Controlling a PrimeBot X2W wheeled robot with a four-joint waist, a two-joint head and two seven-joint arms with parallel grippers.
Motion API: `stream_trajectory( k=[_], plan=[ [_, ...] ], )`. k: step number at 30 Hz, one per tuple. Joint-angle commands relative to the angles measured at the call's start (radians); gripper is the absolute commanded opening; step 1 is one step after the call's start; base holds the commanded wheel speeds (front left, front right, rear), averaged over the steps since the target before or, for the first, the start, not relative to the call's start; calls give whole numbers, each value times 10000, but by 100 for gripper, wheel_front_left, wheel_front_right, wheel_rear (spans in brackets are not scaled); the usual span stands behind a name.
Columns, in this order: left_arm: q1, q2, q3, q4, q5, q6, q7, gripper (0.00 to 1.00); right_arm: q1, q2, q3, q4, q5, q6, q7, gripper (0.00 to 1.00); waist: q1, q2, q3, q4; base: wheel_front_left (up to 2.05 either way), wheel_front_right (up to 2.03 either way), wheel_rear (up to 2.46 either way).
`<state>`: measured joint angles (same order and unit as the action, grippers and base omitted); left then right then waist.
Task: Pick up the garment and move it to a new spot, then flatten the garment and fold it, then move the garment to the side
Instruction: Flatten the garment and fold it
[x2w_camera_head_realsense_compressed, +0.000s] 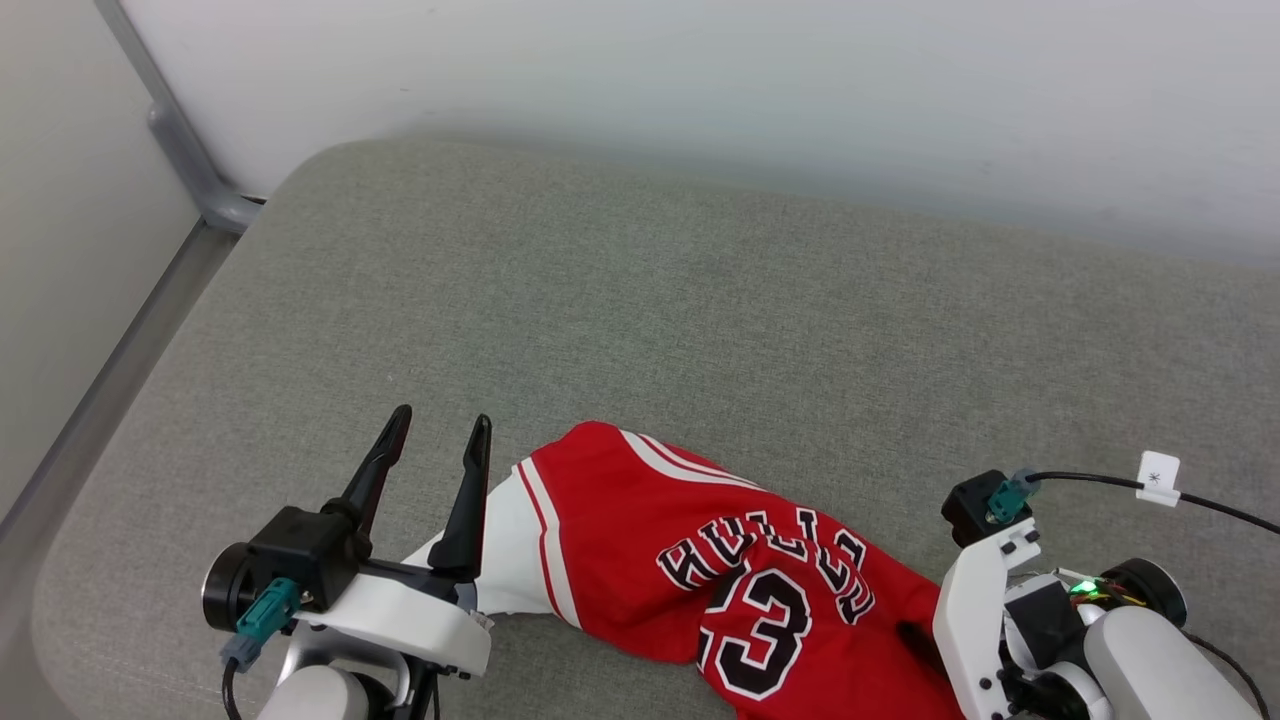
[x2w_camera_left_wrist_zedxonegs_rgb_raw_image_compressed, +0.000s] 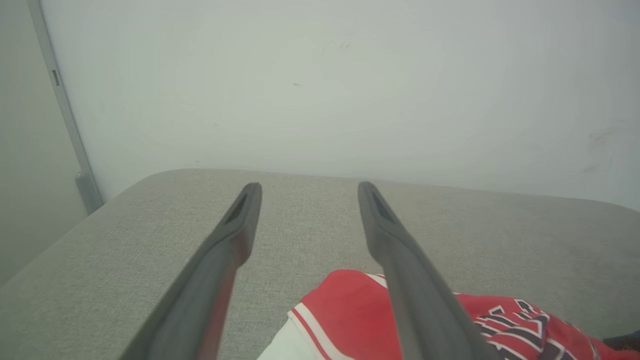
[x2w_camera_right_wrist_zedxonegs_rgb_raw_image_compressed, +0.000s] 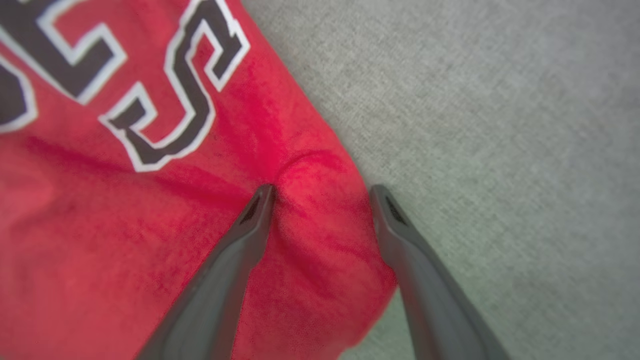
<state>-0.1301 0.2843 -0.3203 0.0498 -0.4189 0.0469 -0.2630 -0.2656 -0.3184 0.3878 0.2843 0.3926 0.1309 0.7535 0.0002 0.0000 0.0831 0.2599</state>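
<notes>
Head view: one red shirt lies crumpled on the near part of a grey cushion, with its black lettering and the number facing up and a white sleeve end on its left. The left gripper stands just left of the shirt, its two dark fingers spread wide and holding nothing. The finger nearer the shirt crosses the white sleeve end (whether it touches the cloth I cannot tell). At the lower right, the right arm's pale wrist stands at the shirt's right edge, and its fingers are mostly hidden here. A black cable with one white tag runs off to the right. A pale wall and one grey metal rail lie beyond the cushion.

Left wrist view: the two fingers are wide apart with only cushion between their tips. The red shirt sits low, under and beside the right-hand finger.

Right wrist view: the right gripper is spread wide and straddles a raised fold at the shirt's edge. One fingertip presses into the red cloth and the other stands just at the edge, over the grey cushion. The jaws are not closed on the fold.

Count: one shirt, one cushion, two grippers, two fingers on each.
</notes>
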Motion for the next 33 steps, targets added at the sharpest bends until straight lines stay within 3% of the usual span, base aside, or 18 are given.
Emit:
stream_trajectory(
  k=[1,4,5,6,7,12,24,33],
  plan=[
    [-61,-59,48,38,78,-60,-22,100,-13,-55,115,240,106,-3,115,100,-2,0,84,95,0,0,0],
    [-26,-238,204,134,245,-222,-23,100,212,-15,518,1186,460,-1,508,100,-2,0,136,169,0,0,0],
    [-23,-299,239,164,290,-294,-23,100,338,47,625,1461,596,-1,602,90,-2,0,143,186,0,0,0],
    [-23,-354,273,193,340,-350,-23,100,421,63,777,1674,701,0,722,40,-2,0,143,201,0,0,0],
    [-22,-396,316,223,395,-387,-23,100,493,127,859,1832,914,0,753,1,-2,0,143,202,0,0,0],
    [86,-606,535,401,599,-597,-23,100,-162,-43,900,1737,1058,-9,185,0,-2,0,-18,4,0,0,0],
    [434,-712,638,691,892,-943,-23,100,-1951,-727,-1133,-372,-429,-4,-1486,0,-2,0,-637,-996,0,0,0],
    [510,-735,616,748,882,-971,-23,100,958,529,-2727,-1861,-1308,-4,-1251,0,-2,0,-609,-1600,0,0,0]
  ],
)
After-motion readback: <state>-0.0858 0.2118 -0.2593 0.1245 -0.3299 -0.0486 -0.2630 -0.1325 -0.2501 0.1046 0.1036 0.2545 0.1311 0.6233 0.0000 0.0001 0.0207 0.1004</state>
